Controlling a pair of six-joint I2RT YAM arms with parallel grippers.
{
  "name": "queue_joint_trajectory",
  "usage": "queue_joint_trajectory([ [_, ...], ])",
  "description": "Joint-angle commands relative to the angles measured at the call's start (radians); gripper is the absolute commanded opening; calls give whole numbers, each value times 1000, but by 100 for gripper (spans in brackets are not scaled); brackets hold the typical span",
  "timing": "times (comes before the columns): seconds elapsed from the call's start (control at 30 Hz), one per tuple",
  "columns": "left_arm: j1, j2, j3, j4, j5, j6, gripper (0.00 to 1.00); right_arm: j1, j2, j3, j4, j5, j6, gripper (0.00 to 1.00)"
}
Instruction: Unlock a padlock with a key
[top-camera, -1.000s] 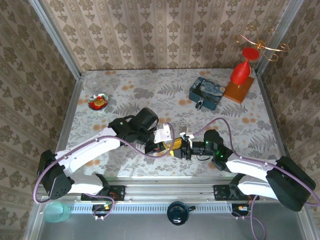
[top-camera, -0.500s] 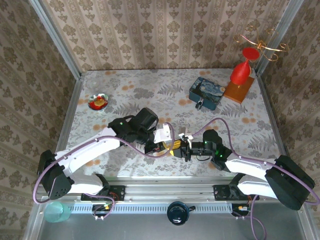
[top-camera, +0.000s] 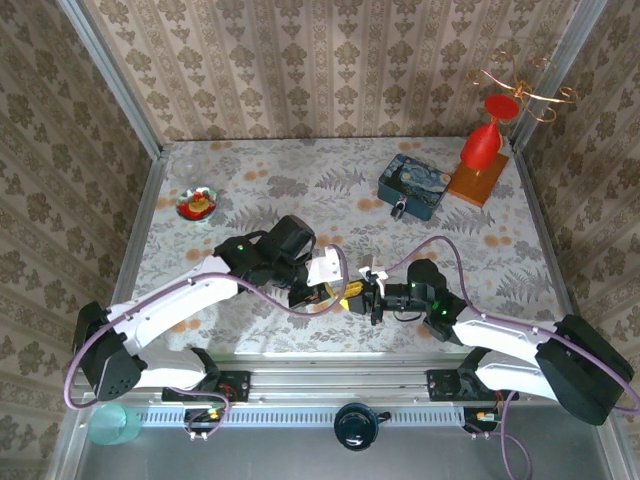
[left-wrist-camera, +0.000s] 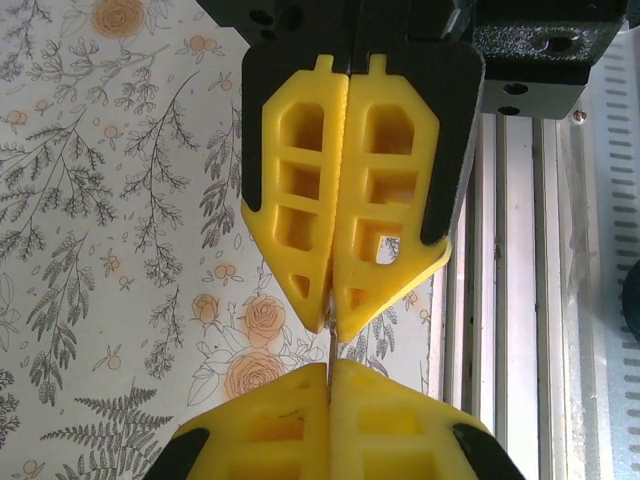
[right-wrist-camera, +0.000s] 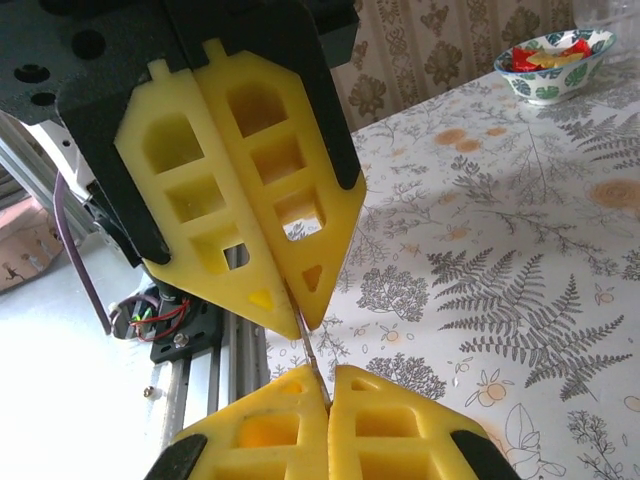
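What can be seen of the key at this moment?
The key shows as a thin, silvery metal sliver, seen edge-on. It bridges the small gap between the left gripper and the right gripper, whose yellow jaws meet tip to tip and are both shut on it. Its head and teeth are hidden inside the jaws. It is held above the flowered tablecloth, toward the table's near edge, touching nothing else and far from the padlock.

No writing, number or brand can be read anywhere — not on the padlock (top-camera: 399, 209), nor the painted tin (top-camera: 417, 186).
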Motion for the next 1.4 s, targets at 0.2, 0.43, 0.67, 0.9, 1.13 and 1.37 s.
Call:
queue_joint_trajectory([
  [0.2,100,-213,-168,476,-156,-300,28,1,-171,60,-323,438,41,0],
  [0.43,184,-160,-305,838,-192,-552,48,-24,-334,100,-623,824,129,0],
  [0.67,209,226,-128,884,-180,-680,57,-32,-488,99,-815,1098,245,0],
  [0.9,203,622,142,936,-137,-748,62,-36,-695,104,-942,1129,296,0],
  [1.13,149,892,449,820,-193,-689,66,-36,-792,97,-1004,1132,318,0],
  [1.37,109,1066,709,685,-329,-635,69,-36,-798,82,-985,1113,335,0],
])
